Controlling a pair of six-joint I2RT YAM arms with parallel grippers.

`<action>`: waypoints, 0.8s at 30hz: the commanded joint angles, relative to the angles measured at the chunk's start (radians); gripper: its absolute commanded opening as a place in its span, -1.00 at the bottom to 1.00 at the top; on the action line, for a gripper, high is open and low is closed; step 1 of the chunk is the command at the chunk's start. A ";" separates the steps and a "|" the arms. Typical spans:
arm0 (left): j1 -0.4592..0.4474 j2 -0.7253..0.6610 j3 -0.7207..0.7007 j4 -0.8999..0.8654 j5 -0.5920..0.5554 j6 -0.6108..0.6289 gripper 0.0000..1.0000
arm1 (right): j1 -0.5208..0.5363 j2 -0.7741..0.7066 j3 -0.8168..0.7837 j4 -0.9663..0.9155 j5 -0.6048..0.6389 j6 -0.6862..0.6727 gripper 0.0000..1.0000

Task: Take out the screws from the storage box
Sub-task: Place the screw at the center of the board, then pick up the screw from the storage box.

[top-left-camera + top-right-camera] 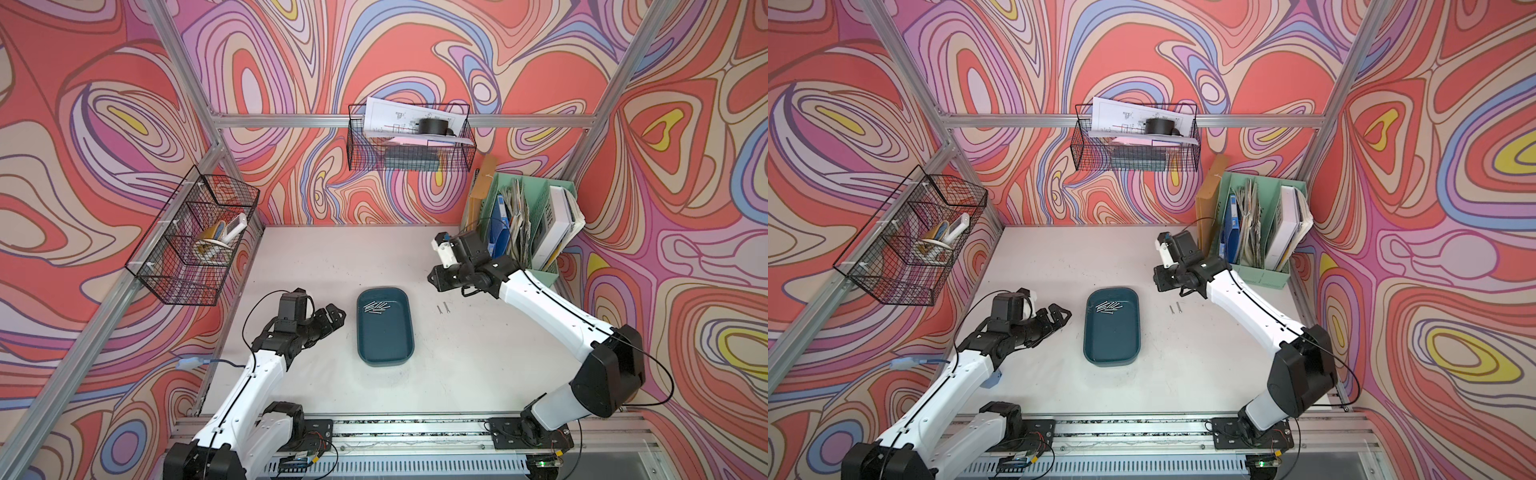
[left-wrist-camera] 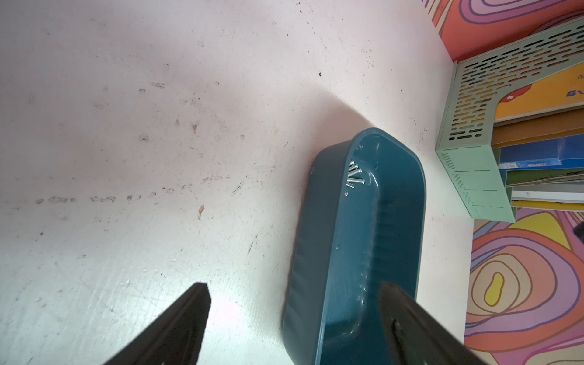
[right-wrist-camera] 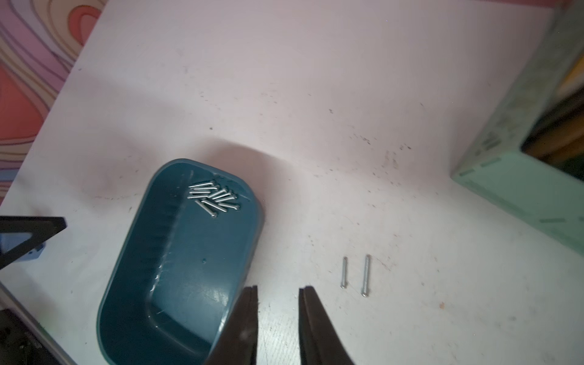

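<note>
Right wrist view, right gripper [image 3: 278,289] narrowly parted, holding nothing

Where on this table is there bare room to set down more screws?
Widest bare patch: the table between the teal tray and the back wall. The strip between tray and front rail is free too. Crowded: around the two loose screws near the right gripper, by the mint-green file organiser, and by the left gripper.

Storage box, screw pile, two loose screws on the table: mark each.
storage box [image 1: 384,345]: a top view, bare floor.
screw pile [image 3: 215,197]: right wrist view, cluster's middle.
two loose screws [image 3: 365,275]: right wrist view, longer one's shaft.
</note>
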 commanded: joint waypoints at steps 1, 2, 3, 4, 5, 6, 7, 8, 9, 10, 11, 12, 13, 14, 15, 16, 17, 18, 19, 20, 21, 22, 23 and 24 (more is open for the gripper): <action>-0.003 -0.002 0.000 0.020 0.014 -0.008 0.79 | 0.126 0.117 0.089 -0.041 0.005 -0.103 -0.51; -0.003 -0.004 0.000 0.017 0.013 -0.008 0.79 | 0.150 0.158 0.122 -0.052 0.017 -0.112 -0.50; -0.003 -0.006 -0.003 0.013 0.012 -0.008 0.79 | 0.167 0.201 0.152 -0.064 0.025 -0.119 -0.50; -0.002 -0.010 -0.002 0.009 0.008 -0.006 0.78 | 0.181 0.249 0.185 -0.072 0.026 -0.125 -0.50; -0.002 -0.015 -0.002 0.006 0.002 -0.003 0.79 | 0.190 0.294 0.215 -0.080 0.019 -0.130 -0.50; -0.003 -0.018 -0.003 0.001 -0.002 0.000 0.79 | 0.195 0.327 0.237 -0.083 0.016 -0.136 -0.50; -0.002 -0.022 -0.003 -0.005 -0.010 0.004 0.79 | 0.201 0.357 0.259 -0.086 0.015 -0.140 -0.50; -0.003 -0.025 -0.002 -0.013 -0.018 0.008 0.79 | 0.206 0.386 0.278 -0.083 0.015 -0.144 -0.50; -0.002 -0.028 -0.003 -0.020 -0.025 0.010 0.79 | 0.209 0.409 0.290 -0.079 0.018 -0.145 -0.50; -0.002 -0.031 -0.002 -0.023 -0.029 0.012 0.79 | 0.211 0.431 0.305 -0.078 0.018 -0.145 -0.51; -0.003 -0.031 -0.002 -0.025 -0.030 0.014 0.79 | 0.214 0.454 0.317 -0.077 0.019 -0.148 -0.51; -0.002 -0.033 -0.003 -0.026 -0.030 0.014 0.79 | 0.216 0.470 0.325 -0.076 0.023 -0.150 -0.51; -0.003 -0.033 -0.001 -0.027 -0.030 0.012 0.79 | 0.217 0.485 0.332 -0.076 0.025 -0.151 -0.51; -0.003 -0.034 -0.003 -0.028 -0.031 0.012 0.79 | 0.217 0.500 0.335 -0.073 0.025 -0.152 -0.51; -0.002 -0.034 -0.002 -0.027 -0.029 0.011 0.79 | 0.217 0.510 0.335 -0.067 0.029 -0.154 -0.52; -0.002 -0.033 -0.004 -0.024 -0.027 0.010 0.79 | 0.217 0.523 0.337 -0.062 0.033 -0.155 -0.51; -0.002 -0.033 -0.005 -0.022 -0.025 0.009 0.79 | 0.217 0.535 0.339 -0.065 0.036 -0.159 -0.51; -0.003 -0.031 -0.003 -0.022 -0.025 0.009 0.79 | 0.217 0.545 0.342 -0.067 0.038 -0.160 -0.51; -0.002 -0.031 -0.004 -0.022 -0.025 0.009 0.79 | 0.217 0.555 0.343 -0.068 0.042 -0.160 -0.51; -0.002 -0.029 -0.003 -0.022 -0.026 0.009 0.79 | 0.217 0.566 0.344 -0.070 0.043 -0.161 -0.51; -0.002 -0.029 -0.004 -0.021 -0.025 0.009 0.79 | 0.217 0.574 0.342 -0.070 0.040 -0.161 -0.51; -0.003 -0.028 -0.005 -0.018 -0.024 0.009 0.79 | 0.217 0.583 0.341 -0.067 0.037 -0.161 -0.51; -0.002 -0.027 -0.003 -0.019 -0.024 0.008 0.79 | 0.217 0.592 0.343 -0.067 0.032 -0.161 -0.50; -0.003 -0.027 -0.003 -0.018 -0.024 0.008 0.79 | 0.217 0.600 0.344 -0.065 0.030 -0.158 -0.49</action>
